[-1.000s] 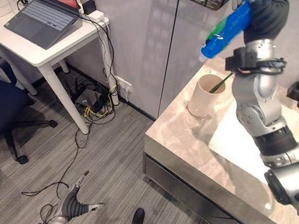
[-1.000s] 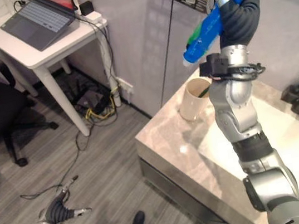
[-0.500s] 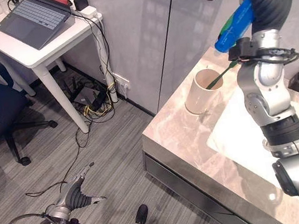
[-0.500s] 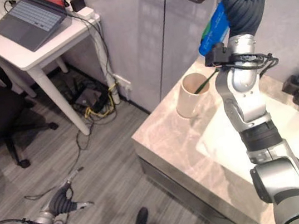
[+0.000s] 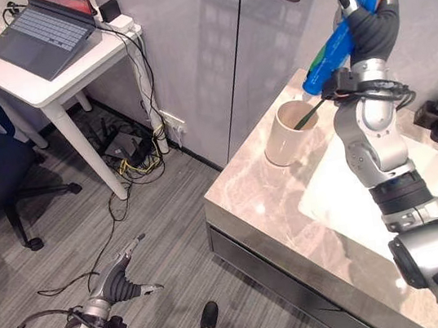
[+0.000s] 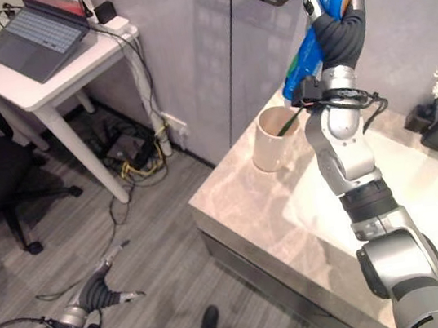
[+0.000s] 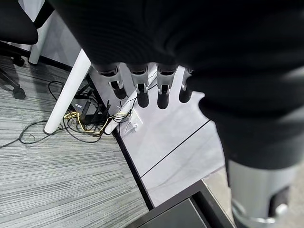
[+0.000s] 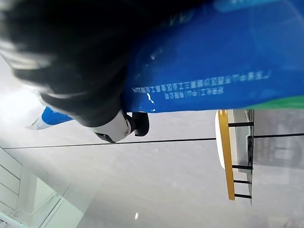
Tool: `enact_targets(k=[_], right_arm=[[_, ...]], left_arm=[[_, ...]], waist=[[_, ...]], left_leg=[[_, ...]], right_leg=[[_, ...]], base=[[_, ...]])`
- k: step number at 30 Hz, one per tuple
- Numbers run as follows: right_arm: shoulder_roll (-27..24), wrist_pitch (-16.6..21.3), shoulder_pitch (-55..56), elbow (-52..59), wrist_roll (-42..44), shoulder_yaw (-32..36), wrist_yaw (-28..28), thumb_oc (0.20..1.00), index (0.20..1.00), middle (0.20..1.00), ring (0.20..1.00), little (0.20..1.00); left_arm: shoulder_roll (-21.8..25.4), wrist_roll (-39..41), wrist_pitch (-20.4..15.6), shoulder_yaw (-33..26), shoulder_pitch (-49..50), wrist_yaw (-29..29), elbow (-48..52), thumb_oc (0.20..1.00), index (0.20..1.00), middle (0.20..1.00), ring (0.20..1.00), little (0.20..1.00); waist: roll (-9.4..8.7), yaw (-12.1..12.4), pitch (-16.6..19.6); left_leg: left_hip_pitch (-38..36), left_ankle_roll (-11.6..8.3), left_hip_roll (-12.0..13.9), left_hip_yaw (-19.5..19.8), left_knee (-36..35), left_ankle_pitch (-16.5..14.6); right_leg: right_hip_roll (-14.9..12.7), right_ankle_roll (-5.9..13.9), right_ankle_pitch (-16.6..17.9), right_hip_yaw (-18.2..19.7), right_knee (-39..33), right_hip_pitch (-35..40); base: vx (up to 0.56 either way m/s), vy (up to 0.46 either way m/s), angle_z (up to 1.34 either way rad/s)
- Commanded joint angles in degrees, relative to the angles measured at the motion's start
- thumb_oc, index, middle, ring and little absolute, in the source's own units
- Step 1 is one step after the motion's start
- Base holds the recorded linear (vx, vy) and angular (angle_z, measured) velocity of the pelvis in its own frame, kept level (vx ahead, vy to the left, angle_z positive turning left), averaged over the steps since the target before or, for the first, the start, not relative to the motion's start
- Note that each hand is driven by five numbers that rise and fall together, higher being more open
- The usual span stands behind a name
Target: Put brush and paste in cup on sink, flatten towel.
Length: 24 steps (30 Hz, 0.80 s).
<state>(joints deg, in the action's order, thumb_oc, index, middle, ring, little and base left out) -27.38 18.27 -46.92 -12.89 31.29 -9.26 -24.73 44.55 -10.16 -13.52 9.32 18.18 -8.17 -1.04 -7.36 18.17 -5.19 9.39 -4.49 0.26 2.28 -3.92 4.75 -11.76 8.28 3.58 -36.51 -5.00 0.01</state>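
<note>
right eye view: the blue paste tube [image 6: 311,35] is clasped in the right hand [image 6: 339,26], raised above the cup [image 6: 269,141] on the counter [image 6: 241,202]. a green brush [image 6: 286,126] is already inside. the relaxed left hand [image 5: 121,284] hangs low, uncurled. paste and towel remain undone.

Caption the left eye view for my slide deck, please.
Right hand holds a blue toothpaste tube above the cup, toothbrush already inside.
</note>
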Motion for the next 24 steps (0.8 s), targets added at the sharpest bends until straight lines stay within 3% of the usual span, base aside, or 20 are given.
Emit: enact_targets(k=[1, 24], right_arm=[[-1.4, 2.1, -5.9, -0.9, 0.9, -1.5, 0.7, 0.2, 0.2, 0.2, 0.2, 0.2], [0.7, 2.0, -1.5, 0.0, 1.2, -1.5, 1.9, 0.2, 0.2, 0.2, 0.2, 0.2]], left_arm=[[1.9, 0.3, -1.4, 0.6, 1.3, -1.3, 1.6, 1.0, 1.0, 1.0, 1.0, 1.0], [0.0, 0.6, -1.2, 0.9, 0.6, -1.7, 0.3, 1.0, 1.0, 1.0, 1.0, 1.0]], waist=[[-0.7, 0.0, 3.6], [-0.44, 0.0, 2.7]], left_leg=[[1.8, -0.18, 0.4, -0.9, -1.1, -0.6], [2.5, 0.08, -0.1, -0.6, -1.1, -0.5]], right_leg=[[-4.8, 5.51, 4.3, 1.0, 0.1, 4.0], [-5.3, 5.87, 4.9, 0.6, 0.0, 3.5]], base=[[0.0, 0.0, 0.0], [0.0, 0.0, 0.0]])
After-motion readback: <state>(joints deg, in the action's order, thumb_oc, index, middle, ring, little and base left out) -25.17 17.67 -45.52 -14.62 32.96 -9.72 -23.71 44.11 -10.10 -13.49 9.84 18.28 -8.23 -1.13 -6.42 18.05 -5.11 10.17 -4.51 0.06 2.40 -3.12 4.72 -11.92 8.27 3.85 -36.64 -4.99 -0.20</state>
